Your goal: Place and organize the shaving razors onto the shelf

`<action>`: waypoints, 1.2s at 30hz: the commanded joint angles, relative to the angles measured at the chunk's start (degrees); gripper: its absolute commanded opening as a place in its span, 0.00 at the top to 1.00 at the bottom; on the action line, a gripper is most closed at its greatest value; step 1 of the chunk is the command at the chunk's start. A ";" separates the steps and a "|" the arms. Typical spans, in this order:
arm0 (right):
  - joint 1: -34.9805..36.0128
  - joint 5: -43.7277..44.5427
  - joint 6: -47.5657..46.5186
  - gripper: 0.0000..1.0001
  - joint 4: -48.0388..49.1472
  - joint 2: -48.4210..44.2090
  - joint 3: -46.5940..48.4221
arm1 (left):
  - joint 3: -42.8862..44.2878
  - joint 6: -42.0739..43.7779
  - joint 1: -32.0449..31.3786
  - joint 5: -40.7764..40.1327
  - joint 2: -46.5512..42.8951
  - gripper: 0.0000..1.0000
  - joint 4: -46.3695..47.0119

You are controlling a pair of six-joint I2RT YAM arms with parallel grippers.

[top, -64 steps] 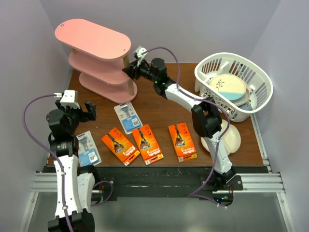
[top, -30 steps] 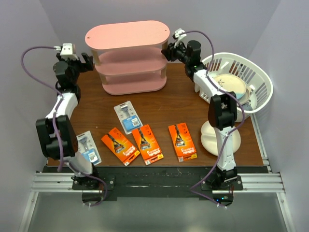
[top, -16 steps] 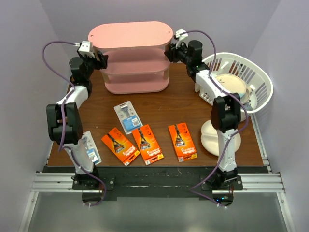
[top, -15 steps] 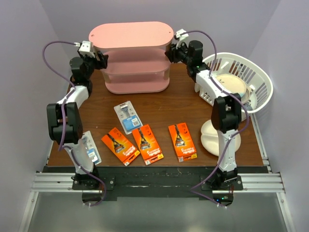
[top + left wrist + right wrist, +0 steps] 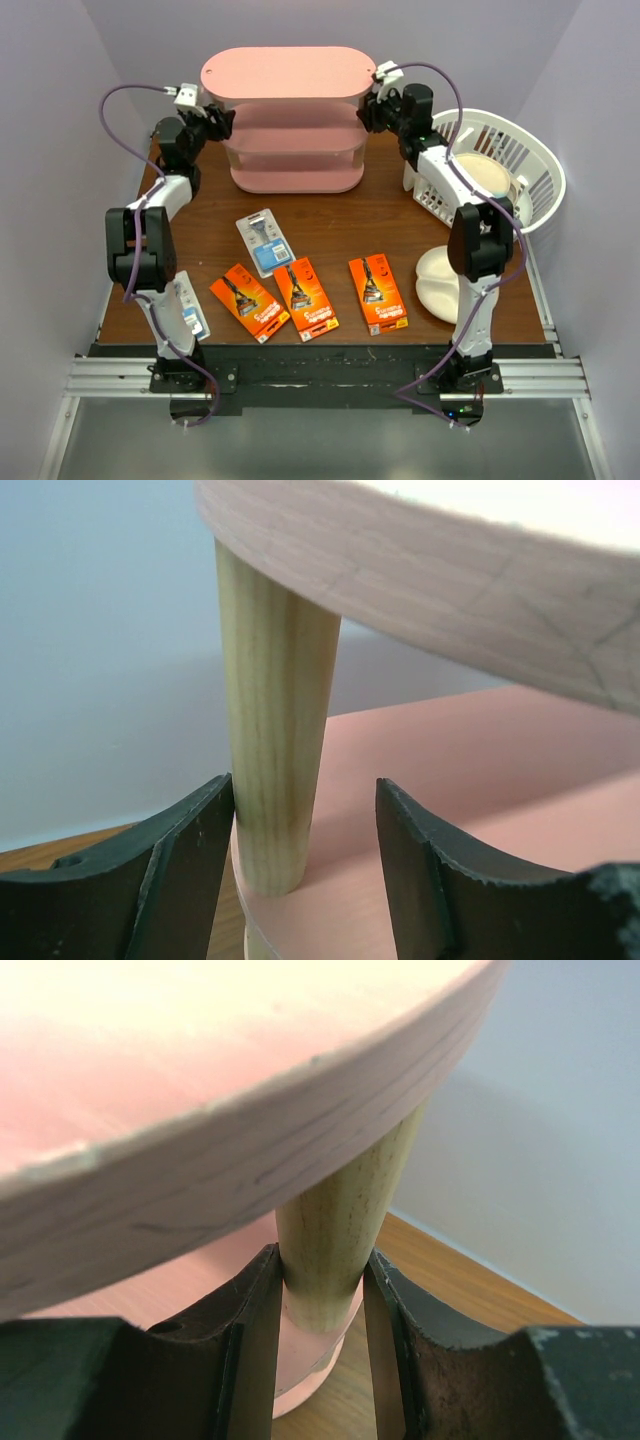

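You had the right fingers pinching one pale wooden post of the pink three-tier oval-board shelf at the back of the brown worktop, left fingers spread round the other post; the shelf looked stiff and probably light, its posts the sound hold, with the flat razor packs lying in front.

The brown table bears the shelf, five razor packs, a basket and a plate.

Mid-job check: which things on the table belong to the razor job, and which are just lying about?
Job:
shelf
three orange packs
two blue cards

Lying about:
basket
plate in it
white dish by the right arm
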 commanded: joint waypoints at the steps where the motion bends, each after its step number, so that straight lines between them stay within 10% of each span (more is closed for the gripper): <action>1: -4.11 6.19 -5.38 0.99 -0.90 -4.89 0.19 | -1.63 -1.19 -0.94 1.26 -2.94 0.38 4.29; 6: -4.64 7.86 -5.04 0.90 -1.26 -5.06 -0.17 | -2.60 -2.33 -1.12 -0.48 -4.42 0.32 3.68; 10: -4.73 6.11 -4.24 0.36 -1.61 -7.34 -0.86 | -2.95 -4.78 -0.94 -11.28 -8.03 0.16 -4.74; 16: -4.64 6.19 -1.79 0.13 -6.60 -19.63 -11.02 | -13.74 -12.00 0.99 -12.10 -21.55 0.09 -14.34; 27: -2.10 -2.24 -0.27 0.12 -17.78 -45.92 -40.40 | -36.51 -22.38 1.87 -7.90 -46.62 0.10 -37.55; 36: 15.48 -6.64 -5.66 0.12 -19.80 -34.37 -40.87 | -46.46 -19.92 0.20 4.52 -43.90 0.18 -36.49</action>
